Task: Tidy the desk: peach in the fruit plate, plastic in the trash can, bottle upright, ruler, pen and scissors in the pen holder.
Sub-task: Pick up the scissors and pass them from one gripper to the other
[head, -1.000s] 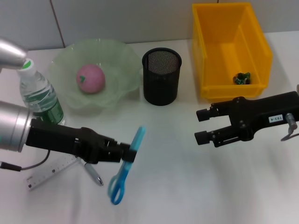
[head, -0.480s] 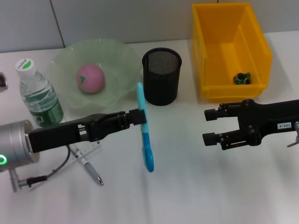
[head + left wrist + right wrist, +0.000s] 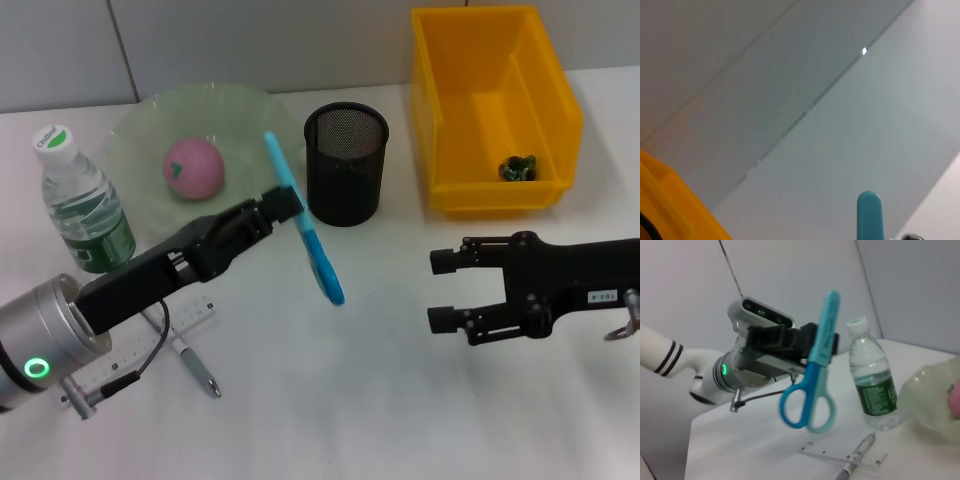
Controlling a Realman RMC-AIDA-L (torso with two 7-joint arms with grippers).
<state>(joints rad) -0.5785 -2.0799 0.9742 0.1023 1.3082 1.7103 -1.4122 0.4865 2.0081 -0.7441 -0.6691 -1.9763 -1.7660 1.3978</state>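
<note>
My left gripper (image 3: 287, 207) is shut on the light blue scissors (image 3: 314, 252) and holds them in the air just left of the black mesh pen holder (image 3: 346, 165), blade cover up and handles hanging. The right wrist view shows the scissors (image 3: 812, 385) in that gripper (image 3: 792, 340); the left wrist view shows only the cover tip (image 3: 869, 215). The peach (image 3: 193, 168) lies in the fruit plate (image 3: 250, 110). The bottle (image 3: 82, 205) stands upright. The ruler (image 3: 150, 345) and pen (image 3: 197, 368) lie on the desk (image 3: 330, 400) under my left arm. My right gripper (image 3: 447, 291) is open and empty.
The yellow trash can (image 3: 445, 110) stands at the back right with a small green crumpled piece (image 3: 518, 167) inside. The right wrist view also shows the bottle (image 3: 872, 385), ruler (image 3: 840, 454), pen (image 3: 856, 461) and plate edge (image 3: 932, 400).
My left gripper has lifted the scissors off the desk and carried them back and right, toward the pen holder. My right gripper has shifted slightly toward the front.
</note>
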